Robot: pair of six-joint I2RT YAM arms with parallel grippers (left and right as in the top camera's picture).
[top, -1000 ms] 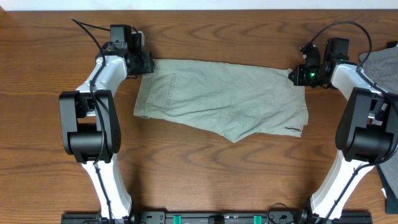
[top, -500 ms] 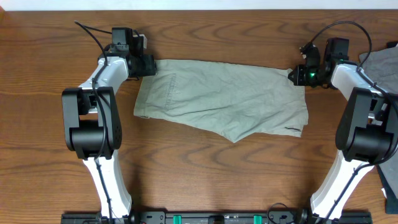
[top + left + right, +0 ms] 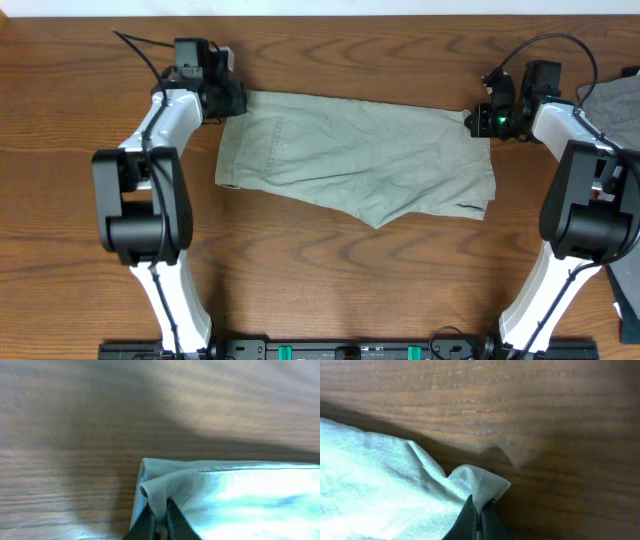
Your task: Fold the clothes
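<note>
Table (image 3: 330, 270): brown wood. Shorts (image 3: 360, 155): pale khaki, spread flat across the table's far middle. Left gripper (image 3: 232, 100): fingers pinched shut on the far left corner of the shorts. Right gripper (image 3: 478, 120): fingers pinched shut on the far right corner. Risk: both bites look shallow, at the very edge; an uneven lift could pull a corner free or skew the fold.

The left arm (image 3: 165, 120) is extending away from its base, bent at the elbow, and the left tool (image 3: 233, 101) is pinching the far left corner of the shorts (image 3: 350, 150) with its fingers (image 3: 146, 522) pressed together. The right arm (image 3: 560, 120) is mirroring this pose, and the right tool (image 3: 474, 120) is gripping the far right corner with its jaws fully closed on the fabric.
</note>
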